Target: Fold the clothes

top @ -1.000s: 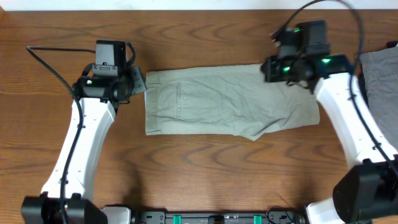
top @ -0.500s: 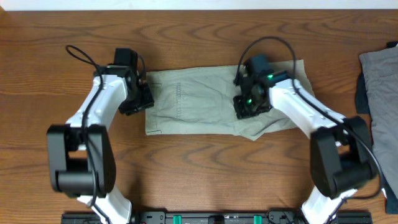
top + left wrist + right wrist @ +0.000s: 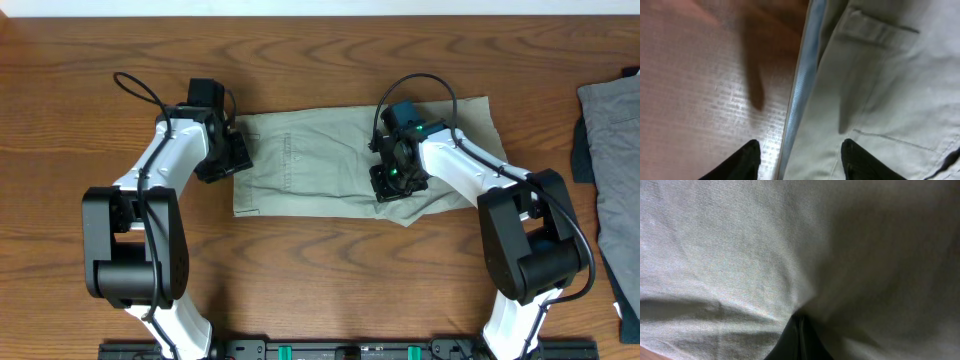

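The pale khaki shorts (image 3: 320,165) lie flat on the wooden table, waistband to the left and leg ends to the right. My left gripper (image 3: 232,158) is low at the waistband edge. In the left wrist view it (image 3: 800,157) is open, one finger over bare table and one over the shorts (image 3: 890,90), straddling the cloth edge. My right gripper (image 3: 393,183) is down on the middle of the shorts near the front edge. In the right wrist view its fingers (image 3: 800,330) are shut together, with the cloth (image 3: 740,255) puckered around the tips.
A plain grey garment (image 3: 610,130) lies at the table's right edge, with a dark navy cloth (image 3: 580,150) beside it. Brown wooden table (image 3: 320,260) surrounds the shorts on all sides.
The right arm came down from above the shorts' back edge toward their front edge and shut on the cloth. The left arm came down at the waistband edge. The right leg end kept its shape.
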`<state>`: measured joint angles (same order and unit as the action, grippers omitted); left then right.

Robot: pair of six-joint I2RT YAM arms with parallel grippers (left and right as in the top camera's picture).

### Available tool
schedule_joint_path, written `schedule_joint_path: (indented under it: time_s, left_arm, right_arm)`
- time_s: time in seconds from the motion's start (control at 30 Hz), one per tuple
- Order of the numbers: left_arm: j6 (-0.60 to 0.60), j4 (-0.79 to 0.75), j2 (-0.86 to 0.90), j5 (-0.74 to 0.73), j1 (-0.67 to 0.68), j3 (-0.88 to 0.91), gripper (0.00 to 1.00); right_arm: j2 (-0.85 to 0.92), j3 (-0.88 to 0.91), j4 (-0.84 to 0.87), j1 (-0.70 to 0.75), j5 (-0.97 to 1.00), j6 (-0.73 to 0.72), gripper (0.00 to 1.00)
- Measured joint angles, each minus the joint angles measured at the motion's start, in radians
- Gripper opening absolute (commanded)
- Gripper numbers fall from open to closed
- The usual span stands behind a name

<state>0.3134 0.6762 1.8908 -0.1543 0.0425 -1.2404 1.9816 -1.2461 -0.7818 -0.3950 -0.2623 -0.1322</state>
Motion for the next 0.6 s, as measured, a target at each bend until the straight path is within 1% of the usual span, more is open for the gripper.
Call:
schedule_joint_path:
  time_s: [0.17,0.4,0.6]
  left_arm:
    - [0.000,-0.050,0.005,0.000,0.000,0.039,0.57]
    - [0.000,-0.057,0.037,0.000,0.001,0.041,0.56]
    - [0.000,-0.056,0.044,0.008,0.019,0.039,0.56]
  right_arm:
    - [0.000,0.000,0.000,-0.001,0.000,0.000,0.01]
    - [0.000,0.000,0.000,-0.001,0.000,0.000,0.02]
    - [0.001,0.000,0.000,-0.001,-0.002,0.000,0.04]
